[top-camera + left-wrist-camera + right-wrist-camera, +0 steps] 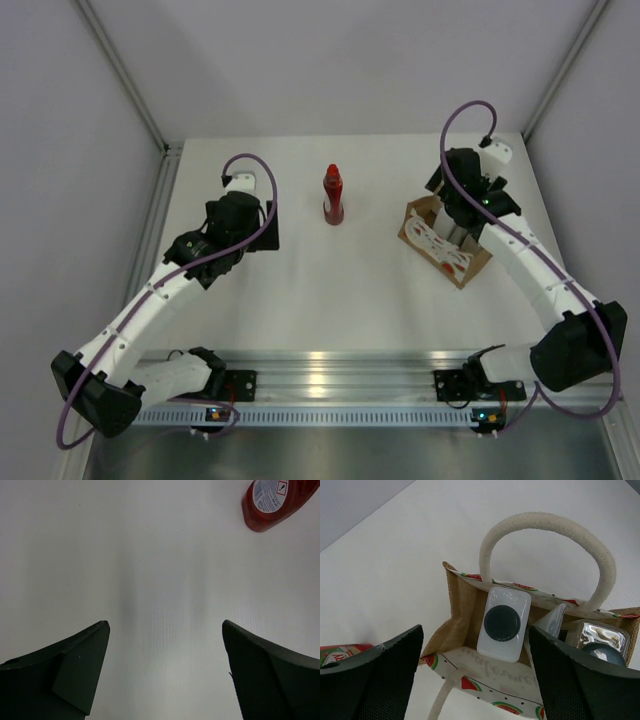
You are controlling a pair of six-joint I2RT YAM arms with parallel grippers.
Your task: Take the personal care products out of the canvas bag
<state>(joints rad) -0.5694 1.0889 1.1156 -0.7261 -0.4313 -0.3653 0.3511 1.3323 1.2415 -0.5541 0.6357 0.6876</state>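
The canvas bag [447, 246] stands at the right of the table, its mouth open upward [465, 605] and its cream handle [545, 524] arching over it. Inside it I see a white bottle with a dark cap [503, 625], a slim pale tube [553, 622] and a clear bottle with a dark cap [600, 641]. My right gripper [476, 630] hovers open just above the bag's mouth, its fingers on either side of the white bottle and touching nothing. A red bottle [333, 195] stands upright at the table's middle back. My left gripper [165, 625] is open and empty over bare table, left of the red bottle [275, 502].
A metal rail [320, 375] runs along the near edge with both arm bases. Grey walls and frame posts [125, 75] close in the table at the back and sides.
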